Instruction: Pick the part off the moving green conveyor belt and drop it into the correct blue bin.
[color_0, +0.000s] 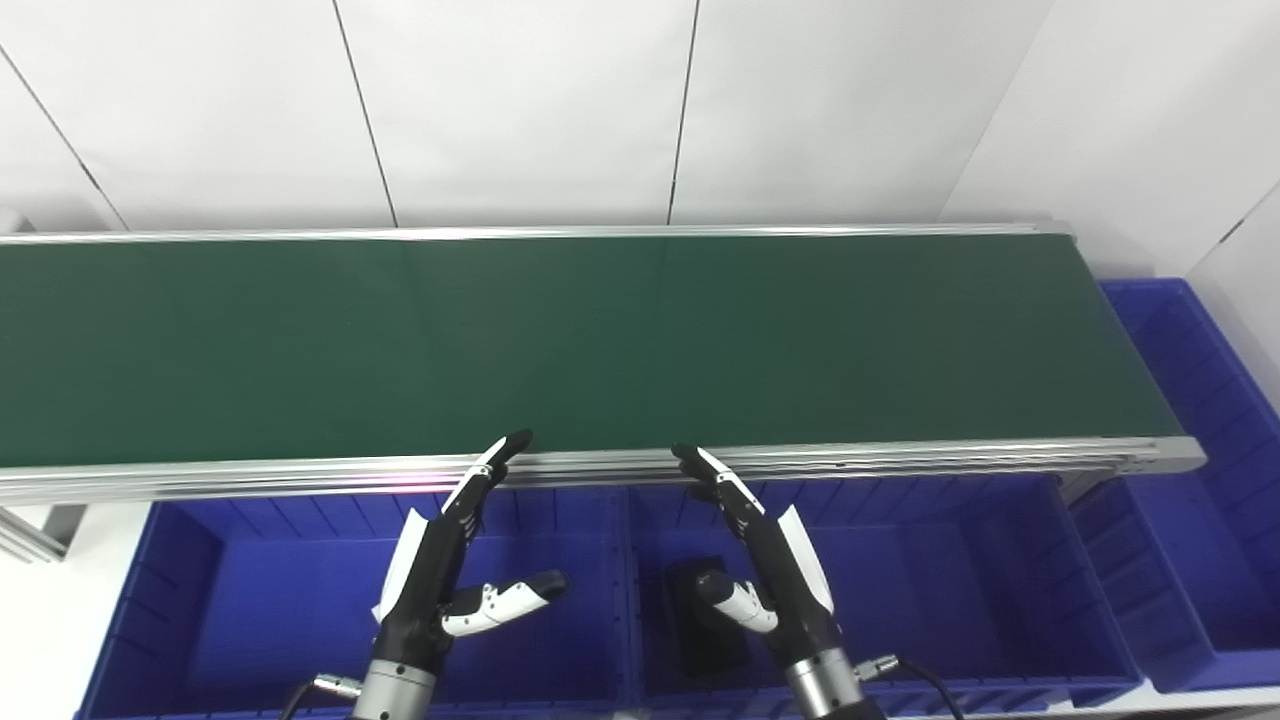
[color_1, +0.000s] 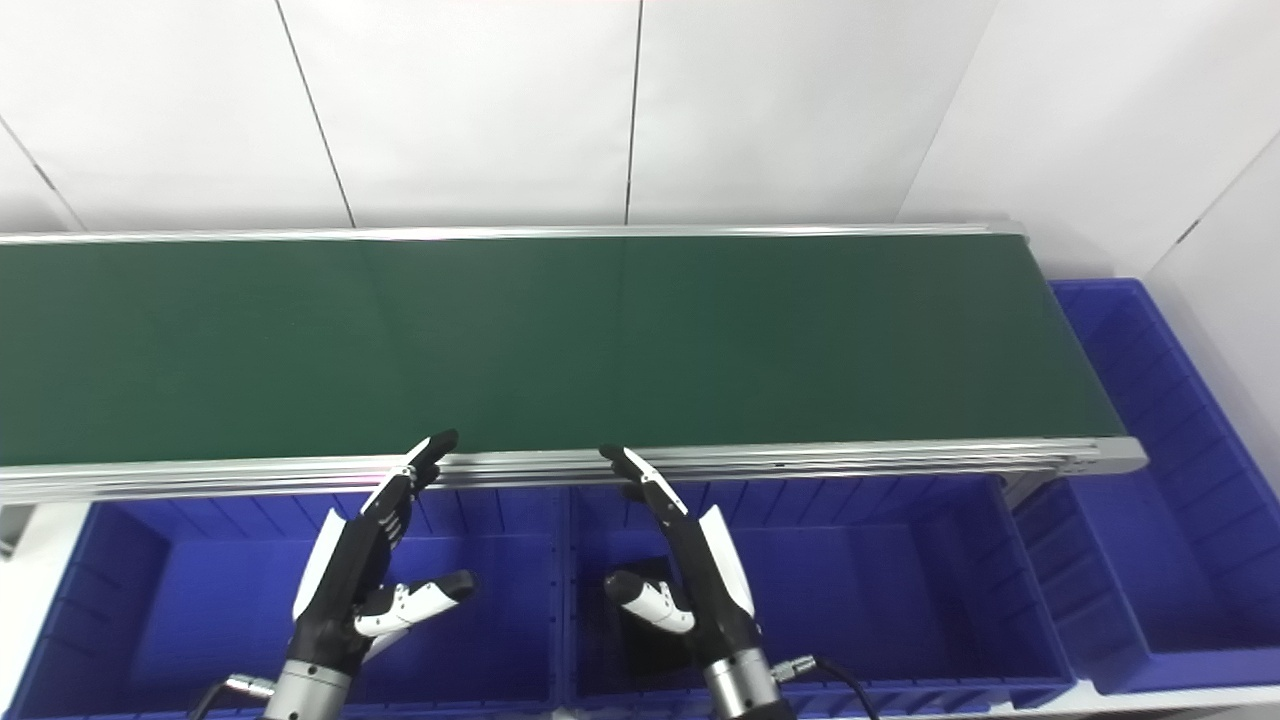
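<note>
The green conveyor belt (color_0: 600, 340) runs across the view and carries no part. My left hand (color_0: 440, 565) is open and empty, fingers pointing up toward the belt's near rail, held over the left blue bin (color_0: 200, 600). My right hand (color_0: 765, 560) is open and empty over the middle blue bin (color_0: 950, 580). A black part (color_0: 705, 625) lies in the middle bin, under and just left of my right hand, partly hidden by it.
A third blue bin (color_0: 1200, 400) stands at the belt's right end. The belt's aluminium near rail (color_0: 900, 460) overhangs the back of the two front bins. White wall panels stand behind the belt.
</note>
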